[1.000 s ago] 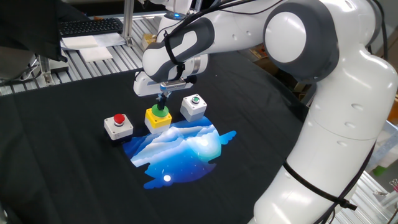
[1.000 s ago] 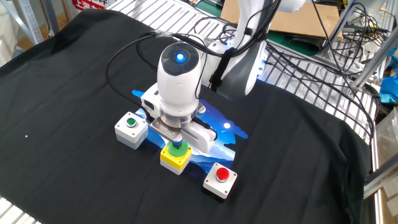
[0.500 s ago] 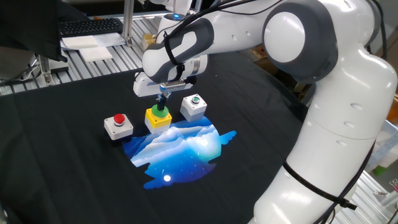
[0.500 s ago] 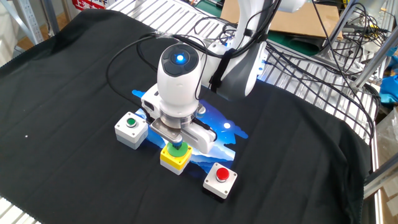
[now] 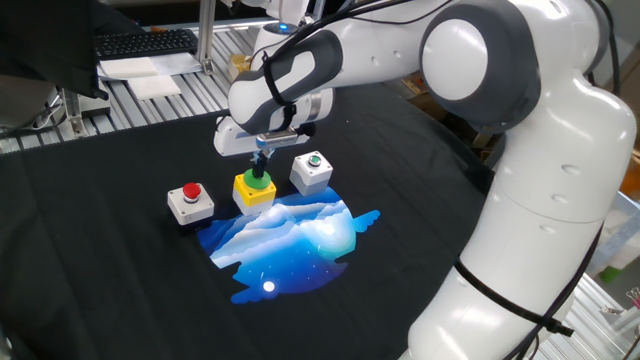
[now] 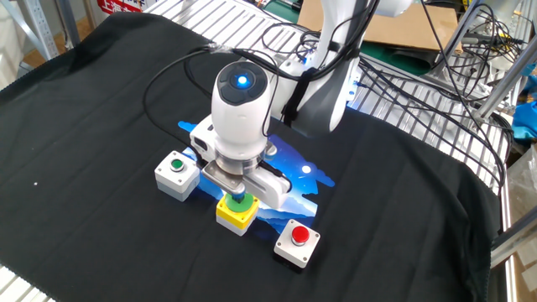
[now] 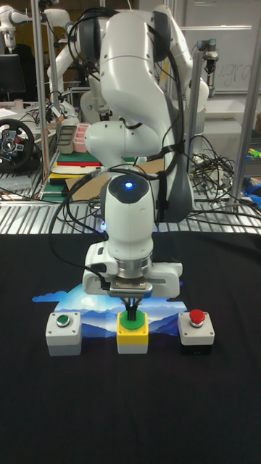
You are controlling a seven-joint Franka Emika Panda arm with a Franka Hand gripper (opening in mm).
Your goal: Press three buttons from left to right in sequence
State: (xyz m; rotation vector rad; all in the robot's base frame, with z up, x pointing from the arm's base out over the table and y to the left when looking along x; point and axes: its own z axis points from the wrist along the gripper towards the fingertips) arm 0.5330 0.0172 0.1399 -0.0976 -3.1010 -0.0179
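The three buttons sit in a row near the middle of the bench (image 5: 120, 260), on its black cloth. The jaws point straight down, tips on the big green dome of the yellow button (image 5: 255, 189), seemingly pressing the middle one. The tips look pressed together, so they act as one poking point. The red button (image 5: 190, 201) and the small green button (image 5: 312, 171) stand free on either side.

A glossy white Franka arm (image 5: 520, 150) of rounded, bulbous segments with dark grey joint bands; black cables (image 6: 180, 63) loop along it, and a blue light (image 6: 243, 80) (round, glowing) caps its wrist above dark fingers (image 7: 131, 298).
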